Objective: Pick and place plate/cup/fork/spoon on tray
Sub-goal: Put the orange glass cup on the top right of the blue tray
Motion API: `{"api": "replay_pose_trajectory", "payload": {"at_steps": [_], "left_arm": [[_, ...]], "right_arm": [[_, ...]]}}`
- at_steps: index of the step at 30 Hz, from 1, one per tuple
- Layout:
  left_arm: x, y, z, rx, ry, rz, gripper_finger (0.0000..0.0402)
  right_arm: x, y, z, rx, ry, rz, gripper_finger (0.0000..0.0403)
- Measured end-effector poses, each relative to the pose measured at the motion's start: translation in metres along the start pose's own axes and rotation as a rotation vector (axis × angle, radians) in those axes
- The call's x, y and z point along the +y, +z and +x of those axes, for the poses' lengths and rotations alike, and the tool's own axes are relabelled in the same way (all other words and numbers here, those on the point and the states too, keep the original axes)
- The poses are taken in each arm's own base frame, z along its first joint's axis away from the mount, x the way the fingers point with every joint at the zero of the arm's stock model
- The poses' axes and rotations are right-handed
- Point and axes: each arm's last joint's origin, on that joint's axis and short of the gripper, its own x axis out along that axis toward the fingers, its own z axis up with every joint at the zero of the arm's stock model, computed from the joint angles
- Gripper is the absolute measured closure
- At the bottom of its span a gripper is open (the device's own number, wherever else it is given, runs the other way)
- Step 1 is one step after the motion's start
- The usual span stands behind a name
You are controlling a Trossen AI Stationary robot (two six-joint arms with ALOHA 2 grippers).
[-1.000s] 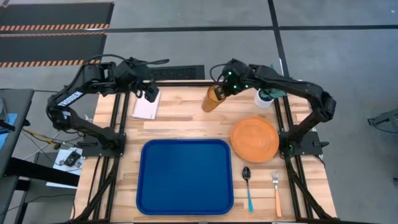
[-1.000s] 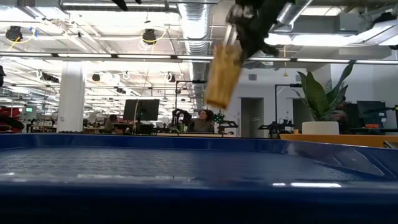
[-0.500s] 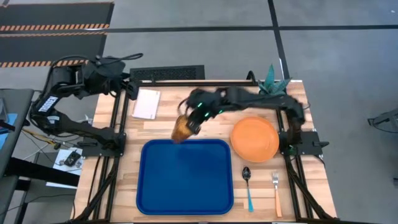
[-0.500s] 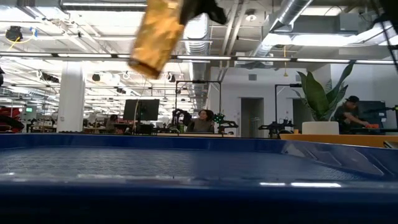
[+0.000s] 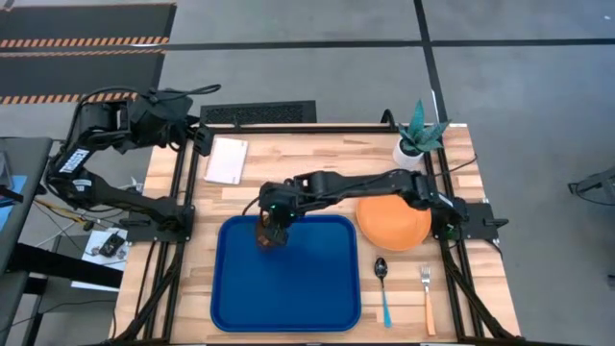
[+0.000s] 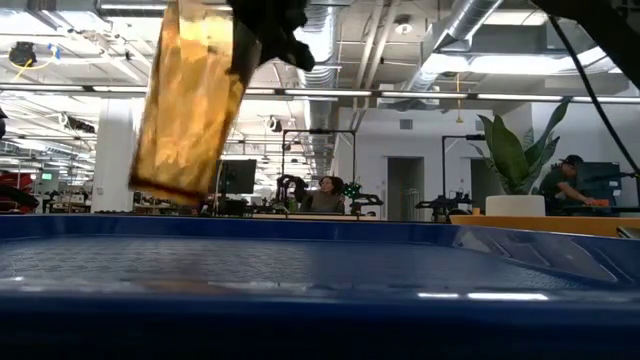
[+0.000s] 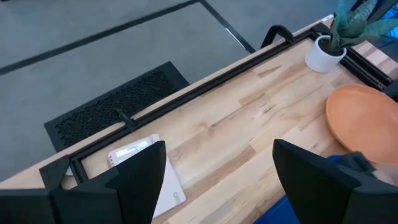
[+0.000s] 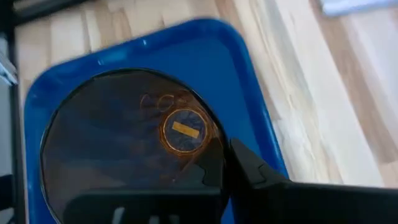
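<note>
The amber cup (image 5: 268,234) hangs in my shut right gripper (image 5: 274,219) over the far left corner of the blue tray (image 5: 288,288). In the low view the cup (image 6: 190,100) is tilted, its base well above the tray floor (image 6: 320,265). The orange plate (image 5: 396,219) lies flat on the table right of the tray. The blue-handled spoon (image 5: 382,286) and the orange-handled fork (image 5: 427,296) lie flat near the front edge. My left gripper (image 7: 214,180) is open and empty at the table's far left corner (image 5: 204,142). My right gripper holds the cup at its rim (image 8: 214,140), coming from above. One finger (image 8: 252,171) lies against the outside of the wall; the other finger is hidden. The cup hangs below the gripper, mouth up and tilted, clear of the tray.
A pale notepad (image 5: 226,160) lies at the far left of the table. A white pot with a green plant (image 5: 415,144) stands at the far right corner. My right arm (image 5: 365,183) stretches above the table beyond the tray's far rim. A person shows in the room behind (image 6: 325,192).
My right gripper has carried the cup from the table's far edge toward the near and left, and down over the tray's far left corner. The cup has stayed tilted and clear. My left gripper has drawn back from above the notepad toward the far left corner.
</note>
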Motion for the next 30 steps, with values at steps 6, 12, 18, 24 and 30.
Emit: {"api": "replay_pose_trajectory", "payload": {"at_steps": [6,12,18,24,30], "left_arm": [[0.000,0.000,0.000,0.001,0.001,-0.017,0.0120],[0.000,0.000,0.000,0.003,0.001,-0.019,0.0120],[0.000,0.000,0.000,0.003,0.002,-0.018,0.0120],[0.000,0.000,0.000,0.003,0.002,-0.015,0.0120],[0.000,0.000,0.000,0.005,0.004,-0.013,0.0120]], "right_arm": [[-0.015,-0.001,0.022,0.039,-0.030,0.012,0.0378],[-0.018,0.003,0.021,0.009,-0.022,0.009,0.0378],[-0.021,0.003,0.021,0.019,-0.026,0.010,0.0370],[-0.020,0.004,0.021,0.008,-0.021,0.002,0.0356],[-0.021,0.006,0.021,-0.002,-0.020,0.005,0.0320]]}}
